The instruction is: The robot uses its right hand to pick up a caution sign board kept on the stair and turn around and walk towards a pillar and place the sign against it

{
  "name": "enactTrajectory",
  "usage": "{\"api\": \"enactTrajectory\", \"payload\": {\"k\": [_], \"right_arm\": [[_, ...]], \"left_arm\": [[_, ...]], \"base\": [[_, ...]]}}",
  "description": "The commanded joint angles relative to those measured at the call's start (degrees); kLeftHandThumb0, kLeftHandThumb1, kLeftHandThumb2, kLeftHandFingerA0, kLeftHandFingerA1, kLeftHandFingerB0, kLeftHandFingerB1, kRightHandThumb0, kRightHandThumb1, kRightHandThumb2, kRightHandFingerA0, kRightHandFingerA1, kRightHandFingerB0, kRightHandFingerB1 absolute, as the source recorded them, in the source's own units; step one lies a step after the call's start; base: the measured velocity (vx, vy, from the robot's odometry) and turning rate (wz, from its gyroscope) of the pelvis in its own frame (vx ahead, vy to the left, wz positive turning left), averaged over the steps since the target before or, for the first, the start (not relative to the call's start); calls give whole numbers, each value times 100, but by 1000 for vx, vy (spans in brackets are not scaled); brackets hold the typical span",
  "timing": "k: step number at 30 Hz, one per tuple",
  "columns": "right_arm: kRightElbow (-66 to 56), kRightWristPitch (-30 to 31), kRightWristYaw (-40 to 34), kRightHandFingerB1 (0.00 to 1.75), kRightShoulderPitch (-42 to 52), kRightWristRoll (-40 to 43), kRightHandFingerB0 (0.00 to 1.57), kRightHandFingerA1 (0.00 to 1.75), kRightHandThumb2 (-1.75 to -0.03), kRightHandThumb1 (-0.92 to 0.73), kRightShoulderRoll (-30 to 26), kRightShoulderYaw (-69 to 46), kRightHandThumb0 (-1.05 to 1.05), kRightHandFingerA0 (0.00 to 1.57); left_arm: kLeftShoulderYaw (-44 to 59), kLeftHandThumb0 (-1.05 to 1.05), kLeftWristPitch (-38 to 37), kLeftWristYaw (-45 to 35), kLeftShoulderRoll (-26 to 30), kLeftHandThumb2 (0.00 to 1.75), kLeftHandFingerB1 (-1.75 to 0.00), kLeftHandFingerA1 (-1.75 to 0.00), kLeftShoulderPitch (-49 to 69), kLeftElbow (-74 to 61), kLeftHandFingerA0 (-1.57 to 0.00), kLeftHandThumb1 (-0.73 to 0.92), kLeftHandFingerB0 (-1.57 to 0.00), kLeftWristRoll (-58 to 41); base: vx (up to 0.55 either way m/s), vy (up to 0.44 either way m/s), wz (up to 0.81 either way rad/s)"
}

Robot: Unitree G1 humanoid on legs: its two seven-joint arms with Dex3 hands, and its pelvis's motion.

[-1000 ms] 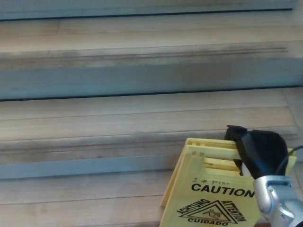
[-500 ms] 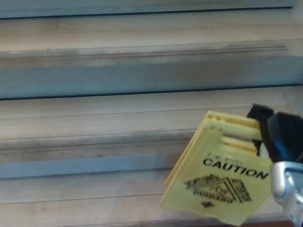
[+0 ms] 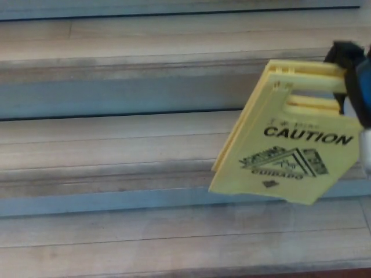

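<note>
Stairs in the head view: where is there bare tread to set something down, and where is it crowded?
The middle tread is bare from the picture's left edge to the caution sign. The lower tread is bare across its full width. The right side is crowded: the right hand holds the sign, tilted, by its top handle there.

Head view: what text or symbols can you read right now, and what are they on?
"CAUTION": large black print on the yellow sign board, gripped at its top by the right hand.
"CUIDADO": under the triangle symbol, just legible.
Words along the triangle's sides: too blurred to read.
Handwritten line above "CAUTION": unreadable.
Stairs: no text.
</note>
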Motion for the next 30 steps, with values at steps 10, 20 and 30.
{"api": "enactTrajectory", "payload": {"k": [10,20,30], "right_arm": [[-804,-1208,-1044,137,-719,-203,93,164,-121,-44,-673,-224,-7,105],[-778,-1328,-808,115,-702,-156,100,135,-115,-46,-651,-307,-7,127],[-861,-1297,-681,132,-549,-200,89,160,-120,-43,-679,-364,-7,102]], "left_arm": [[170,-7,-43,164,267,80,-66,-89,-174,82,-103,59,-95,-43],[329,-5,-21,51,244,89,-72,-98,-338,144,-108,56,-99,-128],[231,2,-69,138,256,94,-67,-92,-304,104,-103,54,-94,11]], "base": [[0,0,0],[1,0,10],[-11,5,2]]}}
